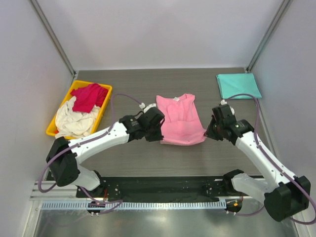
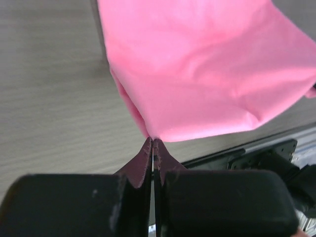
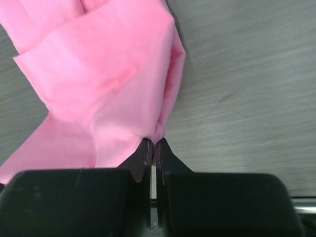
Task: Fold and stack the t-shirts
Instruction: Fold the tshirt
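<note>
Top external view: the pink shirt point(image 1: 178, 121) lies on the table point(image 1: 143, 86), long axis 12-to-6, left claw point(image 1: 159, 134) pinching its 7 o'clock corner and right claw point(image 1: 208, 131) its 5 o'clock corner, hem perhaps slightly lifted.

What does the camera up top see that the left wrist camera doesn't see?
Only the top camera shows the yellow bin holding the red shirt and the cream shirt, the folded teal shirt at the far right, and the right gripper at a near corner of the pink shirt. Only the left wrist camera shows, up close, the left gripper with its tips shut tight on another corner of that shirt. Both show the pink shirt and the grey table.
</note>
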You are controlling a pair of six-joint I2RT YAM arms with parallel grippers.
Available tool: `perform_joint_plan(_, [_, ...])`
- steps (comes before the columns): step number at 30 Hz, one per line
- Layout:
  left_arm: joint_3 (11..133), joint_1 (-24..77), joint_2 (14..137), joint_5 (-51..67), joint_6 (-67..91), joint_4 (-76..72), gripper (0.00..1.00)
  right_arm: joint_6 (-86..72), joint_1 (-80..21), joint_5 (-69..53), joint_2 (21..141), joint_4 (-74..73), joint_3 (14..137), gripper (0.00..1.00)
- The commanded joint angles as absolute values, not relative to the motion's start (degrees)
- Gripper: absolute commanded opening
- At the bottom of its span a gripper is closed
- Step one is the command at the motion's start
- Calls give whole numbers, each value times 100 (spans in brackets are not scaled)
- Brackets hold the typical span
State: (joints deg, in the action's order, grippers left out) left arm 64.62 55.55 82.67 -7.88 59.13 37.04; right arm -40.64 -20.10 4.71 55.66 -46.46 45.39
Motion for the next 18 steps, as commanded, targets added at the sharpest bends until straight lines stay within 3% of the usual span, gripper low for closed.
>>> perform_joint_plan(1, [6925, 5037, 8472, -897, 5441, 3946, 0, -3561, -2004, 809, 6160, -4325, 5290, 1])
perform_joint_plan(9, [8531, 3931, 9403, -537, 4519, 3911, 0, -2734, -1503, 414, 7996, -4113, 7238, 1])
perform_joint_plan(18, [10738, 3156, 11354, -316, 3903, 3972, 0, -2031, -1196, 114, 10334, -4069, 9603, 1])
